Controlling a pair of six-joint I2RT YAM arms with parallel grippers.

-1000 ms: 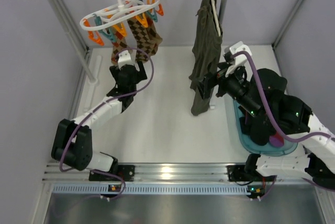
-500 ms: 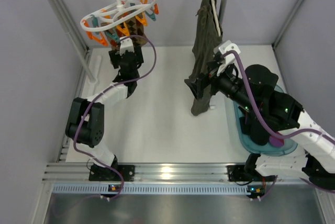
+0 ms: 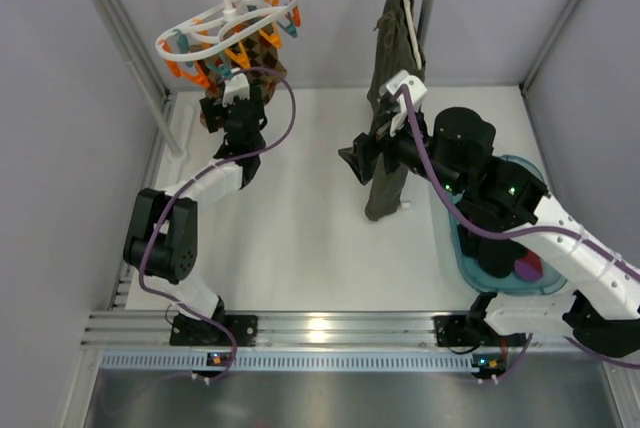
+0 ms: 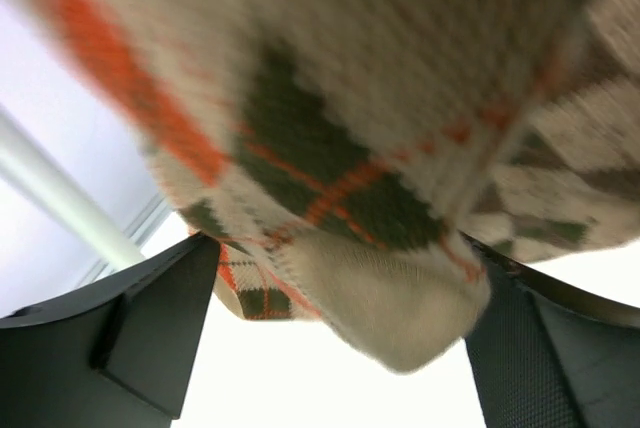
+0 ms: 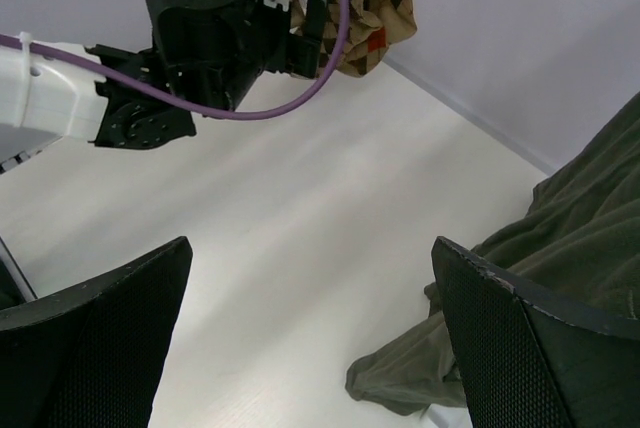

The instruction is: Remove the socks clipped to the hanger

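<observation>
Since a second ago my left arm has folded and risen, so the left gripper now sits right under the hanger, which has tipped. The right arm has swung left; the right gripper is beside the garment, jaws wide, holding nothing. In the left wrist view, the toe of the argyle socks hangs between my spread fingers, not pinched. The socks are still clipped to the hanger. The tub holds a magenta piece and dark cloth, part hidden by my arm.
</observation>
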